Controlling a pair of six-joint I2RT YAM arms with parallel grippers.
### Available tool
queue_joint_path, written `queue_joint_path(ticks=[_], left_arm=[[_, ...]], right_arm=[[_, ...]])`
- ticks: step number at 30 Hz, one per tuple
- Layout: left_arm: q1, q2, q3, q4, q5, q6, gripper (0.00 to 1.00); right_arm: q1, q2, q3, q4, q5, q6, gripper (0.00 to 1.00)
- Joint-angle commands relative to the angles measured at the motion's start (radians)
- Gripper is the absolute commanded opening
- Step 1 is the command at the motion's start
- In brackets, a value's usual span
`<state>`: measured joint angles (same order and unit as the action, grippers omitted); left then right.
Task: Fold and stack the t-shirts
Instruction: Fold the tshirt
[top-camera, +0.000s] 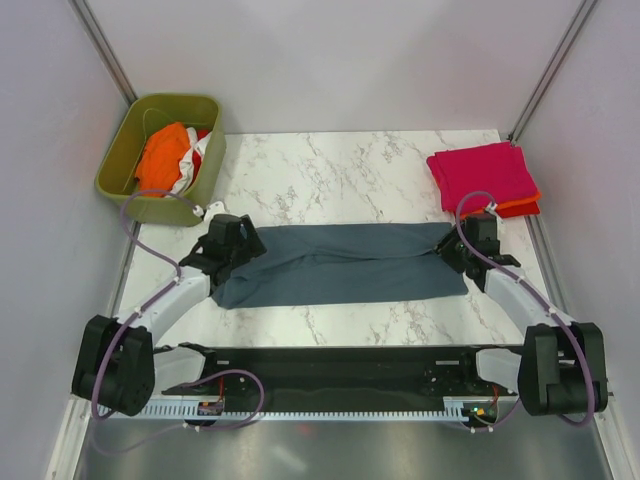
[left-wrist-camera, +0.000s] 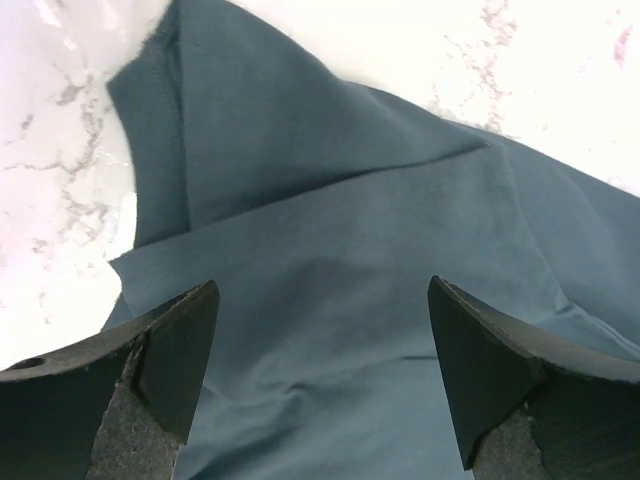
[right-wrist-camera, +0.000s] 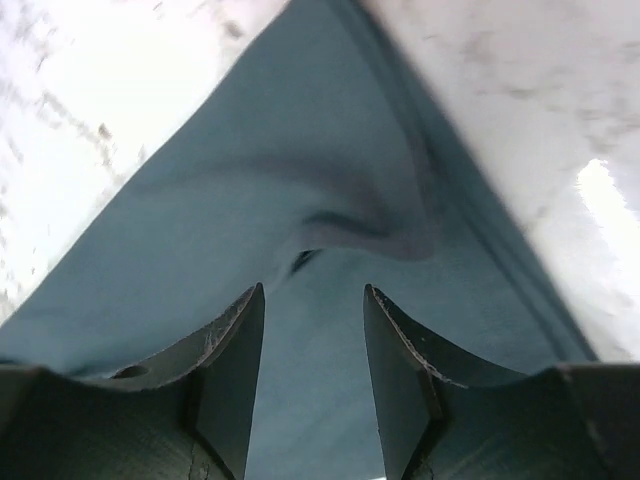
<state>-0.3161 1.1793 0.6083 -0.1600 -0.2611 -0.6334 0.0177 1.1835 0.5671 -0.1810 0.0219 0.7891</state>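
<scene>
Grey shirt (top-camera: 340, 265) spread across table (top-camera: 330, 170). Left gripper (left-wrist-camera: 320, 300) held wide over its left end; right gripper (right-wrist-camera: 312, 300) half parted over right end, nothing gripped.

The slate blue-grey soft cloth t-shirt (top-camera: 340, 265) is one plain shade, without print. The white marble-patterned surface (top-camera: 330, 170) carries thin grey veins. The magenta-pink folded cloth t-shirt (top-camera: 483, 172) is plain, and the orange-red cloth t-shirt (top-camera: 520, 209) shows as a bright strip. The olive-green rectangular plastic bin (top-camera: 113, 160) frames a bright orange crumpled cloth t-shirt (top-camera: 160, 160) and a white cloth t-shirt with red trim (top-camera: 190, 160). The left claw (left-wrist-camera: 320, 335) and right claw (right-wrist-camera: 313, 345) are matte black.
</scene>
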Motion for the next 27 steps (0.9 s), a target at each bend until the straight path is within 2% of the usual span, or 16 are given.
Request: queue_joint_path(ticks=[1,5,9,13,18,21,22,24,26,27], left_arm=[[0.037,0.034,0.057,0.017,-0.043,-0.038,0.91],[0.087,0.1,0.134,-0.004,-0.024,-0.04,0.84],[0.104,0.164,0.212,-0.032,-0.015,-0.025,0.75],[0.112,0.226,0.248,-0.032,-0.018,-0.028,0.65],[0.13,0.312,0.32,-0.039,0.022,-0.038,0.61],[0.134,0.378,0.366,-0.052,0.037,-0.051,0.55],[0.135,0.393,0.375,-0.053,0.046,-0.054,0.49],[0.137,0.434,0.395,-0.055,0.057,-0.066,0.46],[0.14,0.462,0.404,-0.055,0.072,-0.078,0.37],[0.141,0.488,0.41,-0.059,0.075,-0.084,0.36]], right_arm=[[0.078,0.03,0.077,0.094,-0.109,-0.043,0.52],[0.211,0.132,0.204,0.129,-0.198,-0.073,0.5],[0.336,0.257,0.295,0.254,-0.283,-0.065,0.5],[0.451,0.44,0.431,0.313,-0.359,-0.09,0.49],[0.536,0.669,0.661,0.318,-0.454,-0.119,0.48],[0.579,0.746,0.76,0.333,-0.481,-0.125,0.48],[0.591,0.795,0.783,0.336,-0.487,-0.123,0.48],[0.6,0.836,0.832,0.354,-0.488,-0.123,0.48],[0.604,0.895,0.867,0.379,-0.503,-0.108,0.48],[0.604,0.915,0.873,0.42,-0.519,-0.096,0.48]])
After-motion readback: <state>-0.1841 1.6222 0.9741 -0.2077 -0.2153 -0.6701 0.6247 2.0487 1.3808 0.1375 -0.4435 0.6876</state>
